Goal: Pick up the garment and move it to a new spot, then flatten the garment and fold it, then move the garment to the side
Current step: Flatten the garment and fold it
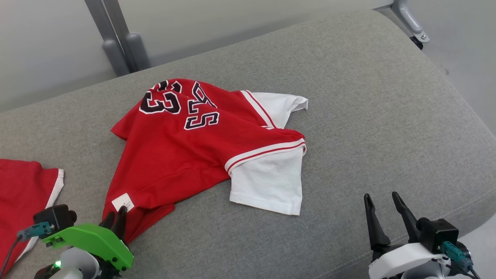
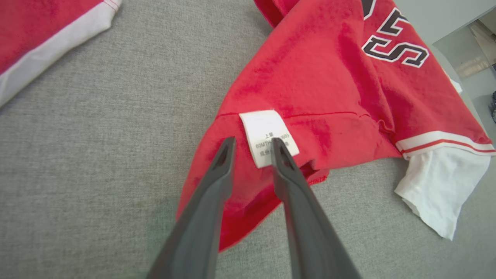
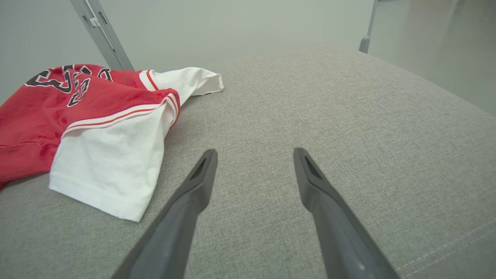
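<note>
A red jersey with white sleeves and black lettering lies crumpled on the grey cushion. A white label shows at its near hem. My left gripper hovers over that hem corner. In the left wrist view, the left gripper is narrowly open, its fingertips either side of the label on the red cloth, which is not bunched between them. My right gripper is open over bare cushion, right of the white sleeve. The right wrist view shows the right gripper empty.
A second red garment with white trim lies at the cushion's left edge, also at the upper left of the left wrist view. Grey metal posts stand behind. The cushion drops off at the right and front edges.
</note>
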